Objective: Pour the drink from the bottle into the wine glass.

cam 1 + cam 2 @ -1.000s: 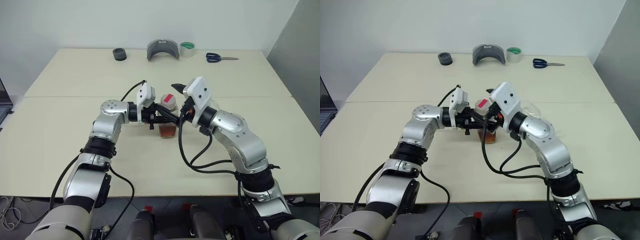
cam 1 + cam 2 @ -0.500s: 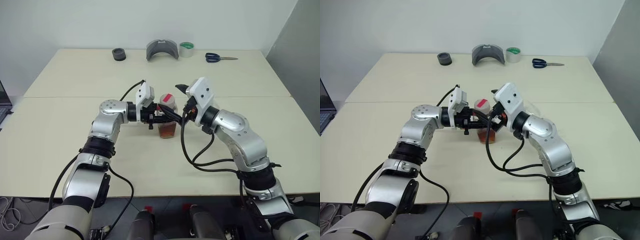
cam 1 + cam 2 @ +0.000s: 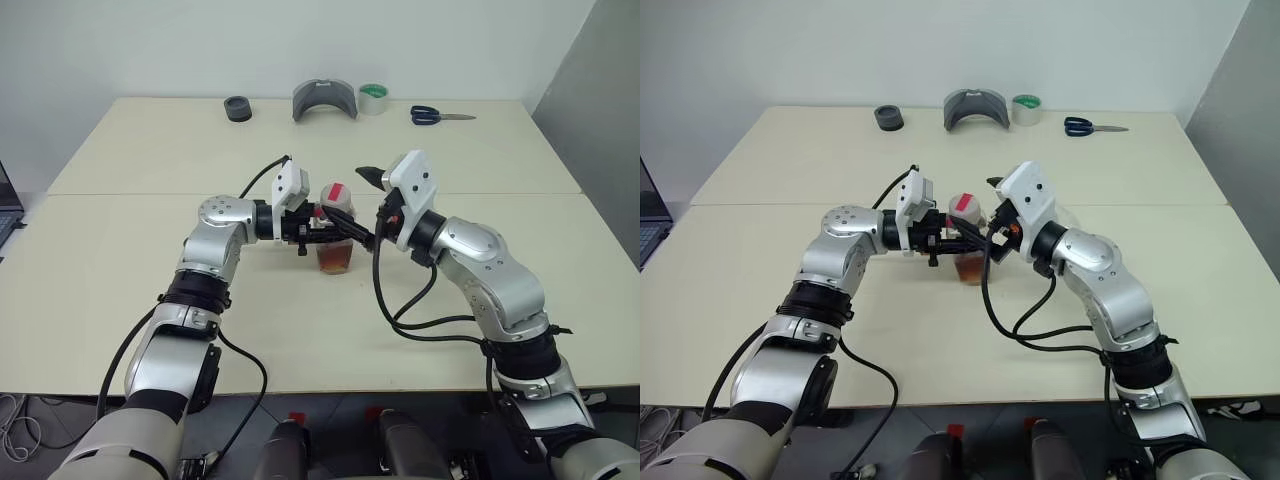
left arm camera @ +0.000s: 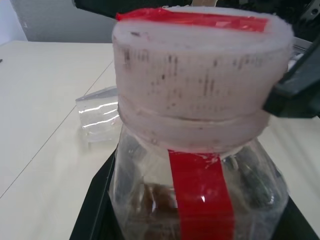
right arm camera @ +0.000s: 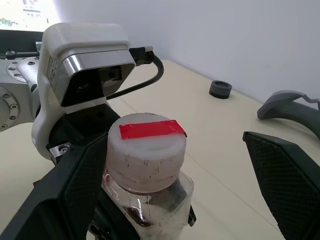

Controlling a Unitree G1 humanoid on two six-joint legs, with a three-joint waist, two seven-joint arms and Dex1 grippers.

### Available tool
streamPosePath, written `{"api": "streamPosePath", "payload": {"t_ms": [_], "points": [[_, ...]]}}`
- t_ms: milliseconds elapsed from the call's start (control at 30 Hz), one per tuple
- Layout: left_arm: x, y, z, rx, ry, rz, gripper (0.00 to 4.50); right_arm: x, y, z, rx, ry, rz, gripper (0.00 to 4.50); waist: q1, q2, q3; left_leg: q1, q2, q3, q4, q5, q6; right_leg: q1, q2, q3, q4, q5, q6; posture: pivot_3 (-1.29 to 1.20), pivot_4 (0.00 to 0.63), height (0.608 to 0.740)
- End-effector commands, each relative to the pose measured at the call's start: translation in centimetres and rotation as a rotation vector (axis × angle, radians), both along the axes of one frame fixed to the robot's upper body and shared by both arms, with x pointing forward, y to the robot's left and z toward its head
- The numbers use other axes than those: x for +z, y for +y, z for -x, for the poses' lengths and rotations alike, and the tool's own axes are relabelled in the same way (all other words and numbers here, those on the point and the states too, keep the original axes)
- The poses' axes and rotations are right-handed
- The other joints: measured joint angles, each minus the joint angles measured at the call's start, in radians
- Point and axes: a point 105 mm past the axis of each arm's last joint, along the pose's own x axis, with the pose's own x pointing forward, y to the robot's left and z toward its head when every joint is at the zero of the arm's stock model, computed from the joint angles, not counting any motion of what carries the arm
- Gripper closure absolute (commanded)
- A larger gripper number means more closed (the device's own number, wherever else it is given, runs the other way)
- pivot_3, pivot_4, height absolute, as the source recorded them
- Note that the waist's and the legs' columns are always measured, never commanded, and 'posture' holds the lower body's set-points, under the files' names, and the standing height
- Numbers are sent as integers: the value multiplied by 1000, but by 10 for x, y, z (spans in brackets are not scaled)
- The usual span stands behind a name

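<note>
A two-armed robot is working at a pale table (image 3: 140, 250), and the step in hand looks like uncapping, before any pouring. The left gripper (image 3: 335, 235) is reaching in from nine o'clock with its black fingers clamped tight around the body of the bottle (image 3: 337, 240), which is standing upright near the table's middle. The drink (image 3: 336, 261), reddish-brown, is sitting in the lower part of the bottle. The white cap (image 5: 147, 146), with a strip of red tape across its top, is still on. The right gripper (image 5: 175, 185) is hovering at the cap from three o'clock with its fingers spread wide, one black pad on either side of the cap and neither touching it. Judging from this, the next move calls for the right fingers to be closing squarely on the cap and twisting while the left keeps the bottle from turning. The wine glass (image 4: 98, 116) is hard to make out: in the left wrist view a clear, glinting shape is showing on the table just behind the bottle, to its left in that view, and in the head views the right arm is covering most of it, so I cannot tell how it is standing. At the table's far edge, around twelve o'clock, a black ring (image 3: 238, 108), a grey curved piece (image 3: 325, 99), a tape roll (image 3: 374, 98) and scissors (image 3: 440, 115) are lying well apart from the work.
</note>
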Motion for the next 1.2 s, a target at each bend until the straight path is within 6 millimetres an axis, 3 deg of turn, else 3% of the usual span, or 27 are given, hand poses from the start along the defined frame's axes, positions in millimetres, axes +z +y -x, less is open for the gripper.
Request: {"api": "streamPosePath", "payload": {"t_ms": [33, 267, 400, 767, 1200], "points": [[15, 9, -1, 13, -57, 19, 2791, 16, -22, 1, -51, -44, -34, 0, 0, 0, 0, 0, 0, 0, 0, 0, 0, 0, 0, 0, 0, 0, 0, 0, 150, 740], [18, 9, -3, 16, -47, 32, 2791, 20, -1, 25, 117, -6, -55, 0, 0, 0, 0, 0, 0, 0, 0, 0, 0, 0, 0, 0, 0, 0, 0, 0, 150, 740], [20, 10, -4, 16, -44, 36, 2791, 23, 9, 28, 146, -17, -40, 0, -1, 0, 0, 0, 0, 0, 0, 0, 0, 0, 0, 0, 0, 0, 0, 0, 150, 740], [22, 9, -2, -3, -32, 34, 2791, 25, 17, 1, 26, -97, 9, 0, -1, 0, 0, 0, 0, 0, 0, 0, 0, 0, 0, 0, 0, 0, 0, 0, 150, 740], [21, 9, -1, -9, -34, 24, 2791, 25, 9, -7, -22, -96, 10, 0, -1, 0, 0, 0, 0, 0, 0, 0, 0, 0, 0, 0, 0, 0, 0, 0, 150, 740]]}}
